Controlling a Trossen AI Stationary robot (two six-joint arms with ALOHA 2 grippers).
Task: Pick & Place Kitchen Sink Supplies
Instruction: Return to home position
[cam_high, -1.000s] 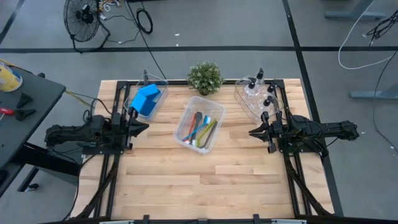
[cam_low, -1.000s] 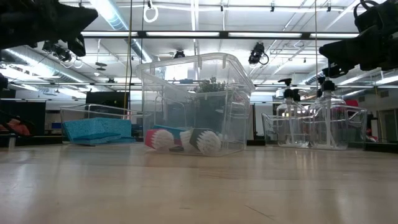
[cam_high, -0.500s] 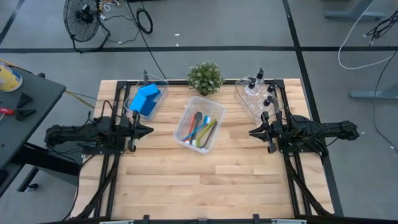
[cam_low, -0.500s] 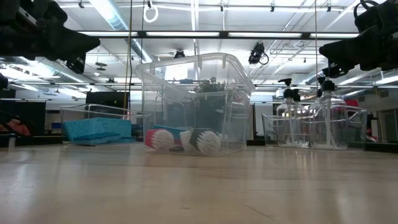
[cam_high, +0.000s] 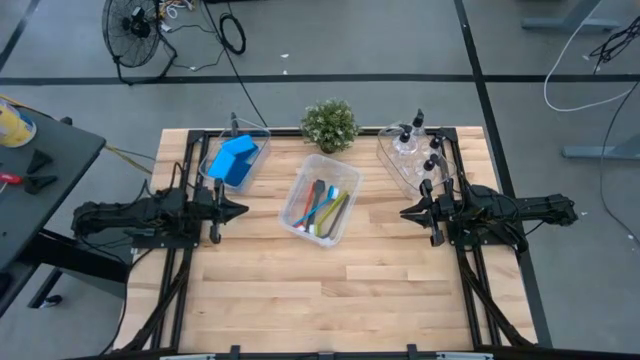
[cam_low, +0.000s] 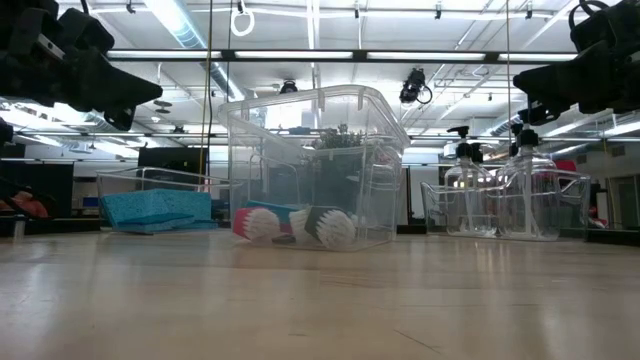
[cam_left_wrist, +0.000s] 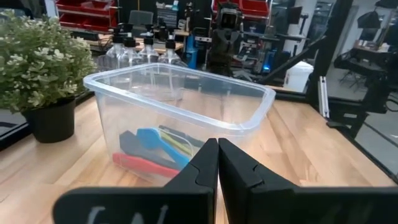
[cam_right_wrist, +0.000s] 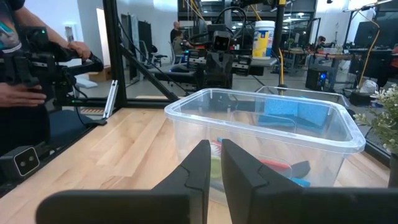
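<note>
At the worktop's (cam_high: 330, 290) left and right edges, mid-frame in the high view: arms pulled back, supplies all binned.
The left tool (cam_high: 240, 211) is pinched fully together, empty; the right tool (cam_high: 404, 213) closed to a sliver, empty; soft flat blue sponges (cam_high: 235, 160) in upper-left bin (cam_high: 266, 140); thin rigid brushes (cam_high: 322, 207) in centre bin (cam_high: 349, 212); hard clear pump bottles (cam_high: 415, 150) in upper-right bin (cam_high: 385, 160); risk looks low; a low arm sweep could clip a thin glossy bin wall and skid it on smooth wood.
</note>
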